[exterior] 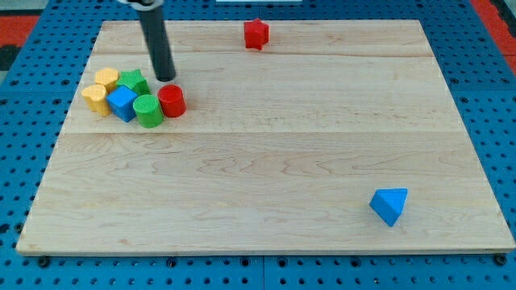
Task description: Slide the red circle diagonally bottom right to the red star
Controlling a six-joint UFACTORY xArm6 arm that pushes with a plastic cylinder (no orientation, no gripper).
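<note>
The red circle [172,101] stands at the view's left, at the right end of a cluster of blocks. The red star [256,33] sits far off near the view's top edge, up and right of the circle. My tip [166,77] is just above the red circle, a little to its left, close to it; I cannot tell if it touches. The rod rises from there to the view's top.
Left of the red circle are a green circle [148,110], a green star [133,81], a blue cube [122,103] and two yellow blocks [100,89]. A blue triangle [389,205] lies at the bottom right. The wooden board [266,161] lies on blue pegboard.
</note>
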